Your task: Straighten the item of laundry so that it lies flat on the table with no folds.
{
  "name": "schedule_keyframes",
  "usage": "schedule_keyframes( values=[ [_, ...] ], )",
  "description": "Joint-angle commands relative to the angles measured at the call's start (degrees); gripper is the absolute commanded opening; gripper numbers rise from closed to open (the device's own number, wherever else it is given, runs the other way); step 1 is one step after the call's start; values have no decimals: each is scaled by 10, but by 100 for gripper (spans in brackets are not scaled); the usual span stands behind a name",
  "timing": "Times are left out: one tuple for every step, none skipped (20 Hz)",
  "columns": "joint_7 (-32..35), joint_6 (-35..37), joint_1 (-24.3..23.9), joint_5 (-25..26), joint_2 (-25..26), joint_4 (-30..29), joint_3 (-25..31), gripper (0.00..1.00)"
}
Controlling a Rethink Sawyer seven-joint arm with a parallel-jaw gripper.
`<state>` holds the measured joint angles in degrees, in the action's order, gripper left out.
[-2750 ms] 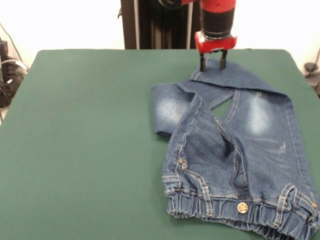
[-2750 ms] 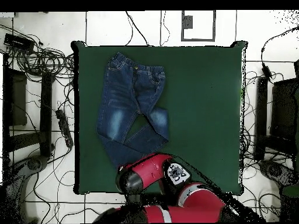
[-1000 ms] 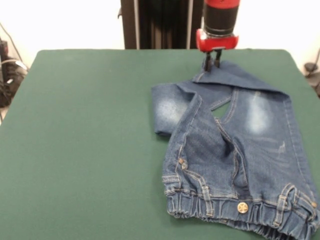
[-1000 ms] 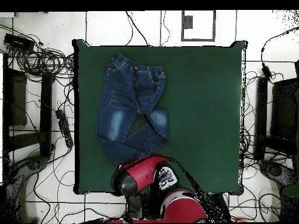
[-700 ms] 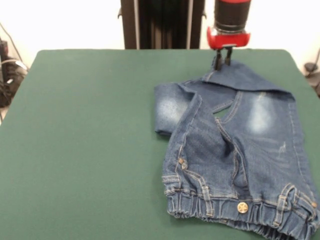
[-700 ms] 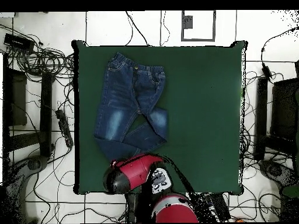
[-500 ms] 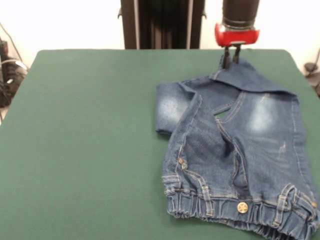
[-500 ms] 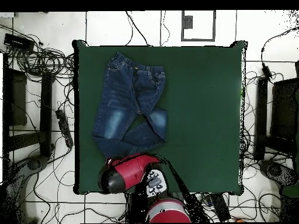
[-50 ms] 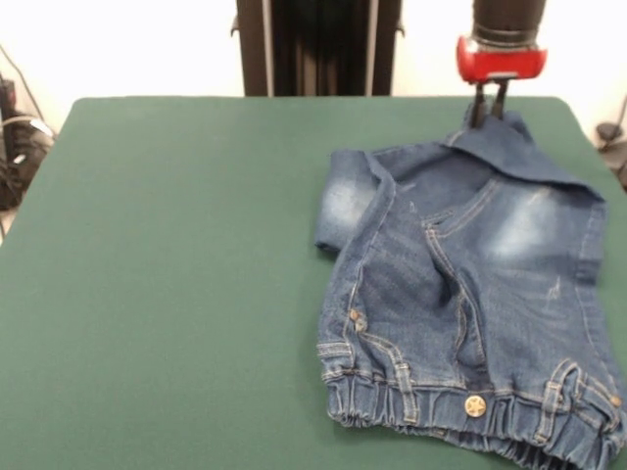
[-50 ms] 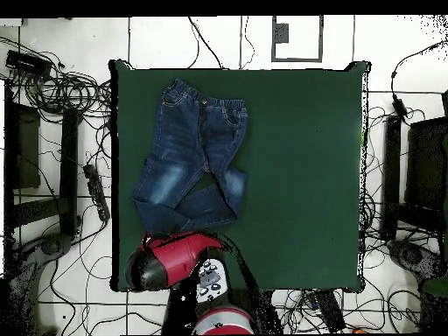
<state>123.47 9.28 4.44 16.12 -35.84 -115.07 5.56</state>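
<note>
The item of laundry, a small pair of blue jeans, lies at the right side of the table, its gathered waistband and star button toward the near edge. One leg is folded across the other. My gripper is shut on the folded leg's end near the far right corner, holding the cloth slightly raised. In the overhead view the jeans lie at the table's left, and the red arm covers the leg end and the gripper.
A black column rises behind the table's far edge. Cables lie off the left side. Seen from above, cables and dark equipment ring the table on the tiled floor.
The gripper shut on the leg end, then moved right in the front view, dragging the folded leg with it. The waistband stayed where it was.
</note>
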Motion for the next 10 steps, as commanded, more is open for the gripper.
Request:
schedule_keyframes(
  values=[
    [142,-3,28,-54,9,-14,18,0],
    [139,-7,26,-60,11,-17,22,0],
    [135,-11,22,-66,12,-20,26,0],
    [131,-13,20,-69,12,-22,29,0],
    [129,-16,19,-72,12,-25,31,0],
    [126,-18,16,-76,11,-29,35,0],
    [121,-18,12,-77,8,-33,39,0],
    [115,-18,8,-77,8,-34,41,0],
    [105,-19,0,-73,10,-35,45,0],
    [96,-22,-10,-69,14,-35,51,0]
  ],
)
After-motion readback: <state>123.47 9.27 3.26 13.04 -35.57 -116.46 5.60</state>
